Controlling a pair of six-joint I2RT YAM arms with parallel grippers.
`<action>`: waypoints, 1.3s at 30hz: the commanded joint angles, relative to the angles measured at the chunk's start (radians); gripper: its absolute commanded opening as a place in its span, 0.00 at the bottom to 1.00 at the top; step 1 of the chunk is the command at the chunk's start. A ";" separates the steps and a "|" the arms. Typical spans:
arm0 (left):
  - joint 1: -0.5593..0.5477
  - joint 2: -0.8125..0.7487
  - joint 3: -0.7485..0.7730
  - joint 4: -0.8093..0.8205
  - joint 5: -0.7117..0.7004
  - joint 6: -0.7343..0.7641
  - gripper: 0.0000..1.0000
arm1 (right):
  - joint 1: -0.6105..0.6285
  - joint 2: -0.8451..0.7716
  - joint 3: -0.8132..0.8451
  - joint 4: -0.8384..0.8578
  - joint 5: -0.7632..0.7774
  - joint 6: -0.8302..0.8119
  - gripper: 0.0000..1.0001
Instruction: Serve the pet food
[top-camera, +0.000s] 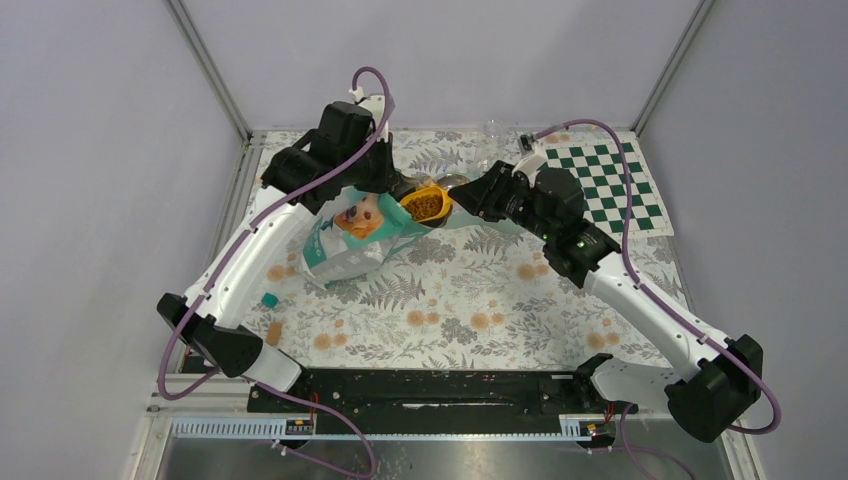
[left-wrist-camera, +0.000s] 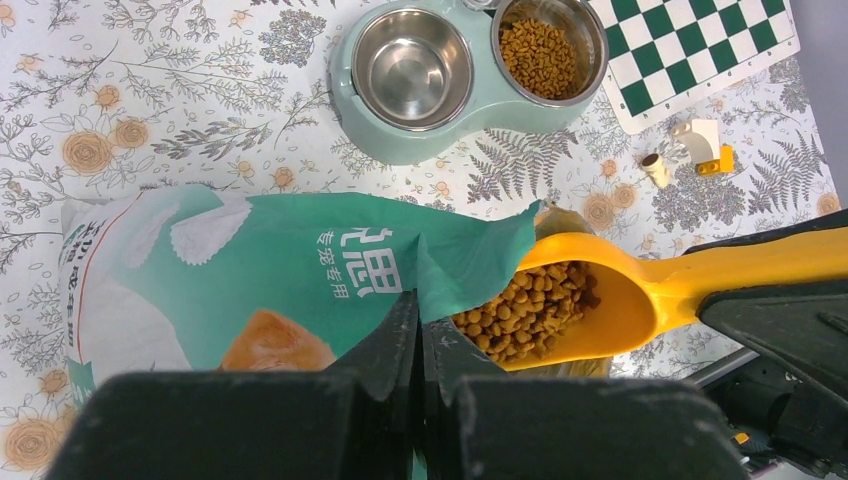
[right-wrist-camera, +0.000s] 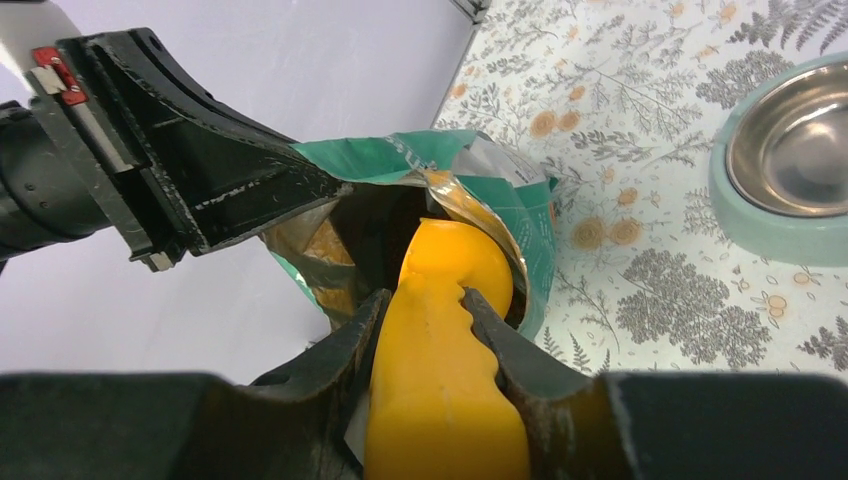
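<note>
Right claw (right-wrist-camera: 425, 300) outstretched — gripping scoop (left-wrist-camera: 625, 300).

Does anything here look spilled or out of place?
No pet food looks spilled. The teal bag has a crumpled, uneven mouth, and a few small stray pieces lie beside the checkerboard mat, seemingly unrelated to feeding.
</note>
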 joint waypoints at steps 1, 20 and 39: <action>0.013 -0.065 0.058 0.154 0.033 -0.020 0.00 | -0.005 -0.029 -0.011 0.147 -0.019 -0.015 0.00; 0.032 -0.082 0.038 0.160 0.024 -0.025 0.00 | -0.008 -0.089 -0.101 0.251 0.021 0.171 0.00; 0.080 -0.109 0.023 0.162 0.014 -0.035 0.00 | -0.086 -0.164 -0.274 0.513 0.056 0.572 0.00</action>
